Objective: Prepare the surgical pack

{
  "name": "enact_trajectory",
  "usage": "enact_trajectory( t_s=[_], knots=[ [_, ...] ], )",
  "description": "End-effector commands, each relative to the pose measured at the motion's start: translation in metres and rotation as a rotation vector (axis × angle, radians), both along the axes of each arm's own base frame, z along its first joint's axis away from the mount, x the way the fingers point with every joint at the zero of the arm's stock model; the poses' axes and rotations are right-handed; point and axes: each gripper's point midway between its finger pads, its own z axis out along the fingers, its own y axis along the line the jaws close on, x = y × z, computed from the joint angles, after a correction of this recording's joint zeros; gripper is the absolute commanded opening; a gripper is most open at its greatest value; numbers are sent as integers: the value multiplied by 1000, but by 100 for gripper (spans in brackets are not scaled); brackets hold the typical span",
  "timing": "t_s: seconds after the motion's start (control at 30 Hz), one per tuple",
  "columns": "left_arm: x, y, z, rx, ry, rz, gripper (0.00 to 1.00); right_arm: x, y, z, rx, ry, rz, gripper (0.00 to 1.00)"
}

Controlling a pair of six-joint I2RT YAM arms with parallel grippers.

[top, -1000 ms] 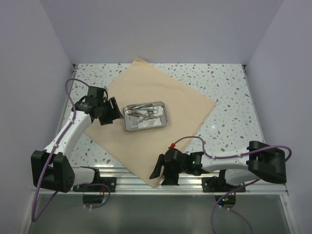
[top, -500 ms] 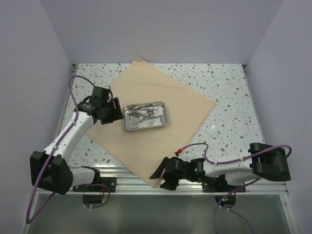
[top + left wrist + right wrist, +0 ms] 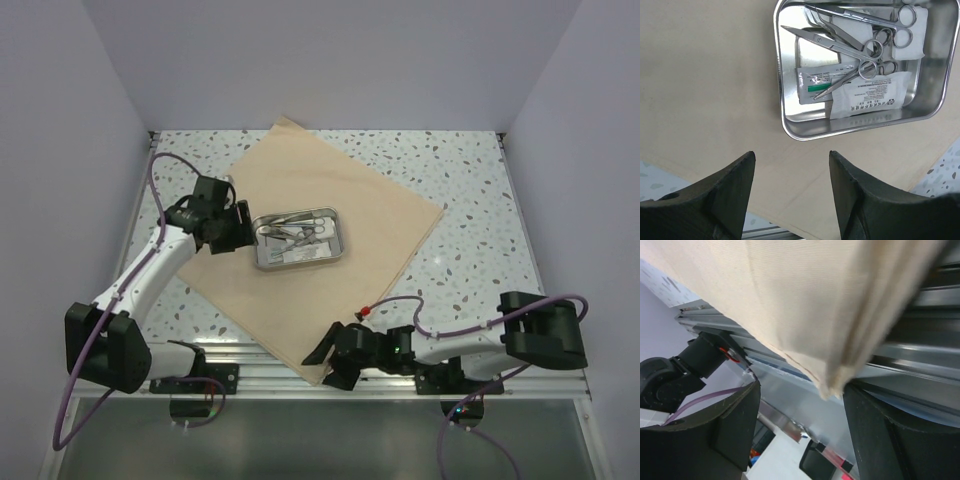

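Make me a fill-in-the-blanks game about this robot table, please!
1. The scissors lie inside the shiny steel ____.
2. That tray stands on a big tan ____.
3. The right gripper has the cloth's near ____ between its open fingers.
4. The left gripper hovers beside the tray with its jaws ____.

Missing words: tray, cloth, corner, open.

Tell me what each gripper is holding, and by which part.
Nothing is held. The left gripper hangs open over the tan cloth sheet; the right gripper stands open around the sheet's near corner, not clamping it.
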Motion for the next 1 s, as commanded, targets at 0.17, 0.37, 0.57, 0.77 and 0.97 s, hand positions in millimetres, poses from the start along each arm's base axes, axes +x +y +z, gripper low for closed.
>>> enact_trajectory(
  t_s=[0.17,0.37,0.57,0.77,0.97],
  knots=[
    [6,-4,11,0,-28,-41,64,-1,16,-37,-66,44,-28,67],
    [3,-2,12,16,-27,-55,64,9,3,-26,-101,-1,-75,54],
    [4,-4,11,13,-29,-64,65,17,-21,-18,-174,-41,-111,52],
    [4,-4,9,13,-23,-68,65,19,-22,-26,-126,-29,-145,50],
    [5,-5,8,12,-17,-76,65,12,-4,-33,-127,-11,-89,51]
  ],
)
